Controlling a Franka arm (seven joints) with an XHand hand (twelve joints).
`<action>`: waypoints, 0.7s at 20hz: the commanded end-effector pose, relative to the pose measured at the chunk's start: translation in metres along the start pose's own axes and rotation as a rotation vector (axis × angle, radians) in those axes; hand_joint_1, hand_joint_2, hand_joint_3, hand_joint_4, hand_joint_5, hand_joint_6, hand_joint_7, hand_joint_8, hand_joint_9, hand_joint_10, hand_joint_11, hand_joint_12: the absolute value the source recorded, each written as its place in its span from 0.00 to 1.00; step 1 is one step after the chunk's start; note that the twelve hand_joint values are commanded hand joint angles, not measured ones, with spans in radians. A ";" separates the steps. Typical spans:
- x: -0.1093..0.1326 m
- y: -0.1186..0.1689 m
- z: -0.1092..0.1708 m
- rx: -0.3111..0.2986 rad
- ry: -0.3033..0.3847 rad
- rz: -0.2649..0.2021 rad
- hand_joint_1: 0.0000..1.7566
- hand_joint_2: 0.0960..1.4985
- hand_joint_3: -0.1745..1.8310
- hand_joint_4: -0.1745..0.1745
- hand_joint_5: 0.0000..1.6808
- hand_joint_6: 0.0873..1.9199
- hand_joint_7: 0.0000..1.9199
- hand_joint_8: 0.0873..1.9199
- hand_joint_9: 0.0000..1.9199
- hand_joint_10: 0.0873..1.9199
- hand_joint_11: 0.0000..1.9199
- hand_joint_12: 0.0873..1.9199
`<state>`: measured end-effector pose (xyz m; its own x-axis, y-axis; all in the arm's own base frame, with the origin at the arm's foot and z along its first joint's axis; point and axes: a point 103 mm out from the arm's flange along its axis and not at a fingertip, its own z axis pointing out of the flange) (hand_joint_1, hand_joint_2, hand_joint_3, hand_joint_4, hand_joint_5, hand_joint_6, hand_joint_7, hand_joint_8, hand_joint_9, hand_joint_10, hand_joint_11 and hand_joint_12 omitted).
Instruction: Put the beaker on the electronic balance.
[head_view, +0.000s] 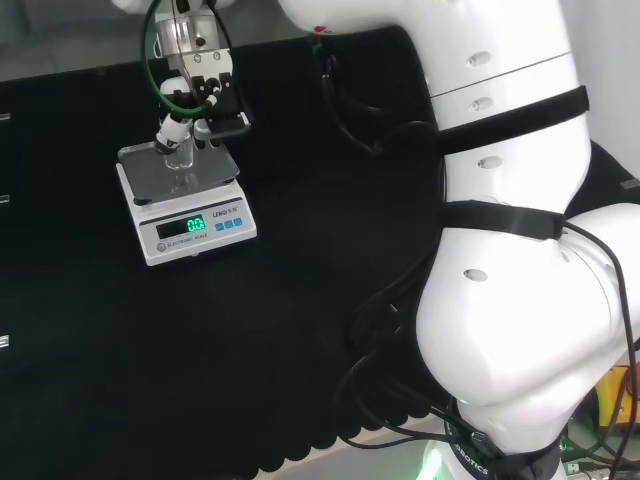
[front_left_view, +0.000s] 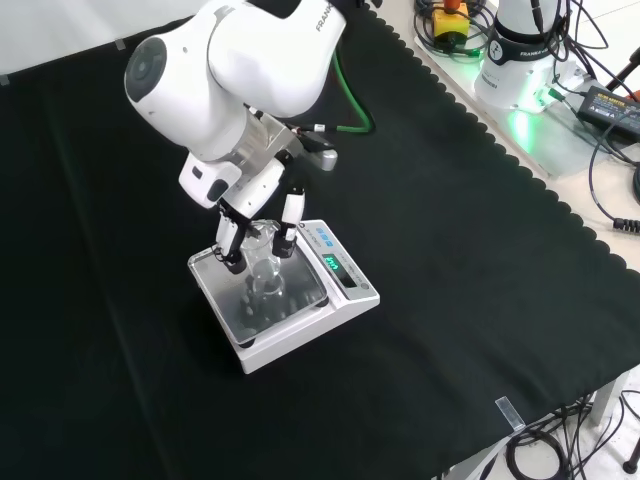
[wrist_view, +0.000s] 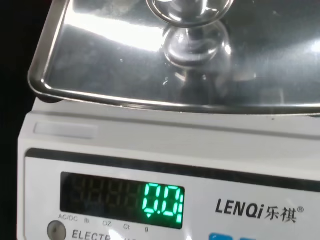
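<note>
A white electronic balance (head_view: 190, 228) with a shiny steel pan (head_view: 215, 168) stands on the black cloth at the left of the head view. The hand (head_view: 200, 92) hovers over the pan, its fingers curled round a small clear beaker (head_view: 180, 155) that stays upright. In the front view the hand (front_left_view: 250, 190) reaches down onto the balance (front_left_view: 345, 290), with fingers (front_left_view: 286, 215) on both sides of the beaker (front_left_view: 265, 268). The wrist view has the beaker's base (wrist_view: 187, 11) just over the pan (wrist_view: 100, 45), mirrored in it. I cannot tell whether the base touches the pan.
The arm's white links (head_view: 520, 250) take up the right of the head view. Black cables (head_view: 370, 330) trail across the cloth near the arm's base. Past the cloth's scalloped edge (front_left_view: 480, 130) lie cables and a power box (front_left_view: 605, 100).
</note>
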<state>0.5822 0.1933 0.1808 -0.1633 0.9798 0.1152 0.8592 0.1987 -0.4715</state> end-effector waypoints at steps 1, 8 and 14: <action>-0.001 0.006 0.002 0.012 -0.010 0.013 0.60 0.88 0.00 0.00 0.34 0.50 0.41 0.46 0.63 0.23 0.73 0.31; -0.007 0.029 0.010 0.026 -0.027 0.038 0.60 0.88 0.00 0.00 0.34 0.50 0.42 0.46 0.63 0.23 0.73 0.31; -0.009 0.036 0.016 0.026 -0.045 0.047 0.60 0.88 0.00 0.00 0.34 0.50 0.42 0.46 0.63 0.23 0.73 0.31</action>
<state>0.6055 0.1940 0.1558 -0.1474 0.9861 0.0769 0.8555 0.1662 -0.4904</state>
